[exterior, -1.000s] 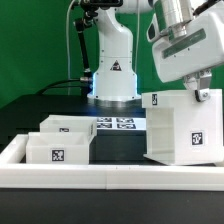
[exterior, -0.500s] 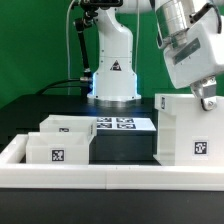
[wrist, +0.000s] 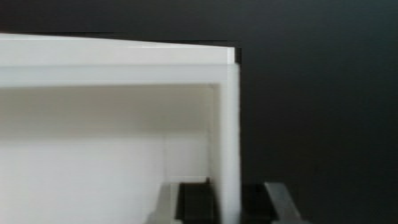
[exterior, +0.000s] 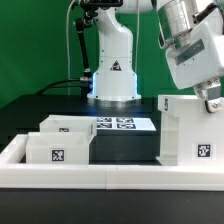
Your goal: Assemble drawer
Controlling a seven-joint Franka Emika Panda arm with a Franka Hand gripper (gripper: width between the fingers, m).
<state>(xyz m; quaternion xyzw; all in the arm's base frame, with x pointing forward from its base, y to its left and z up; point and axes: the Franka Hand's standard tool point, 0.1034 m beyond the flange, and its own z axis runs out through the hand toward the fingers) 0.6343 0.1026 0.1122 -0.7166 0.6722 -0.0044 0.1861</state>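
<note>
The drawer's tall white housing stands upright at the exterior view's right, a square tag on its front. My gripper comes down on its top right edge. In the wrist view the housing's thin side wall runs between my fingers, and the gripper is shut on that wall. The open inside of the housing lies to one side of it. Two small shallow trays sit together at the exterior view's left, apart from the housing.
A low white border wall runs along the front and up the left side. The marker board lies flat behind the trays. The arm's white base stands at the back on the black table.
The housing and my gripper have slid toward the exterior view's right, most of it in the first half second. The trays have not moved.
</note>
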